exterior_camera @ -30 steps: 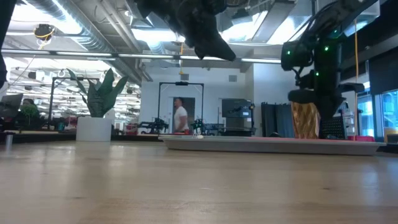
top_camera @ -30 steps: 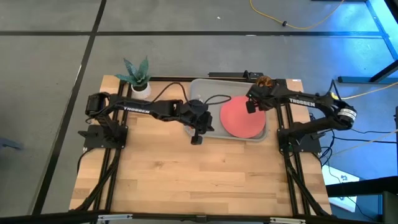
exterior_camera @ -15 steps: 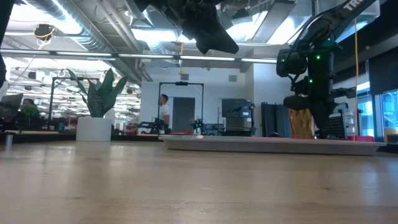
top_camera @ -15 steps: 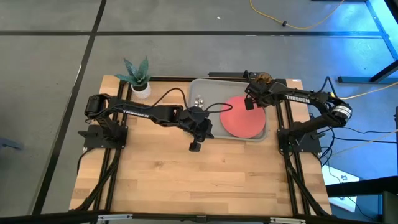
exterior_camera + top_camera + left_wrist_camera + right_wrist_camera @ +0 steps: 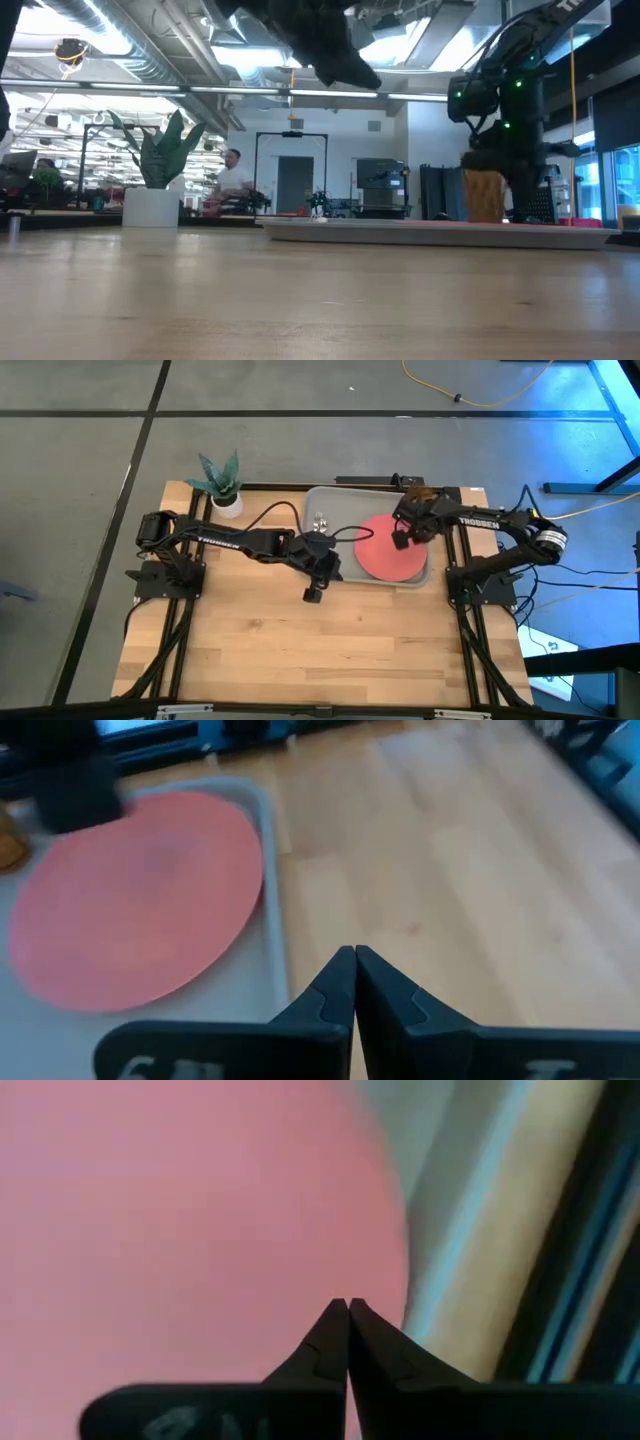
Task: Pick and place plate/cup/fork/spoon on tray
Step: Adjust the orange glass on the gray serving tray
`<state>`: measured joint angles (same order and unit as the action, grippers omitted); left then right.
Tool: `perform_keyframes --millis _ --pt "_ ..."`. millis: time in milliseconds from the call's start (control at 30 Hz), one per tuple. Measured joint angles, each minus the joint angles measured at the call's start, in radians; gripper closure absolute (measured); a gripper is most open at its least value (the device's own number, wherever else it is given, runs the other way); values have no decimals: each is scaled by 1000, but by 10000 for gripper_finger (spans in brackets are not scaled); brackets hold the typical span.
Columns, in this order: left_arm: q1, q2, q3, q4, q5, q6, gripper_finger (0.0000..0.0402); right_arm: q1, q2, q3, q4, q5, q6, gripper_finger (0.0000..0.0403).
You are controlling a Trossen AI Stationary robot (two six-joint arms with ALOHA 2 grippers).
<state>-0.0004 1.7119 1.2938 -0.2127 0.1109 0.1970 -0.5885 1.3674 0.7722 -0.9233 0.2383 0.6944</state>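
The coral plate (image 5: 392, 552) lies flat in the right half of the grey tray (image 5: 340, 500), and shows again as the plate (image 5: 130, 900) in the left wrist view. The amber cup (image 5: 485, 195) stands at the tray's far right corner. Small silver utensil ends (image 5: 320, 520) lie in the tray's far left part; I cannot tell fork from spoon. My right gripper (image 5: 400, 540) hangs shut over the plate's far edge, pointing steeply down at the plate (image 5: 180, 1210). My left gripper (image 5: 312, 596) is shut, raised above the bare wood near the tray's near left corner.
A white pot with a green plant (image 5: 224, 488) stands at the table's far left. Bare wooden tabletop (image 5: 320, 650) fills the near half. In the low view, a person (image 5: 232, 180) stands in the room behind the table.
My right gripper has rolled a little about its own pointing line while staying over the plate's far edge. The left arm has edged off the tray's far left part, so the silver utensil ends show there now. Both grippers stay shut.
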Motion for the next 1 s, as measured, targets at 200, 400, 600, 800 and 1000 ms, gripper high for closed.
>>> perform_keyframes --millis 200,400,600,800,1000 --pt "10 0 -1 -33 -165 125 400 114 -99 31 -29 -46 -25 398" --pt "48 0 -1 -25 -170 147 375 174 -188 46 -22 -33 -21 398" --pt "70 0 -1 -25 -169 146 366 182 -239 47 -19 -26 -21 398" --pt "70 0 -1 -26 -184 152 365 182 -241 47 16 -15 -74 397" --pt "72 -1 -1 -41 -214 154 365 179 -235 47 16 -85 -181 370"
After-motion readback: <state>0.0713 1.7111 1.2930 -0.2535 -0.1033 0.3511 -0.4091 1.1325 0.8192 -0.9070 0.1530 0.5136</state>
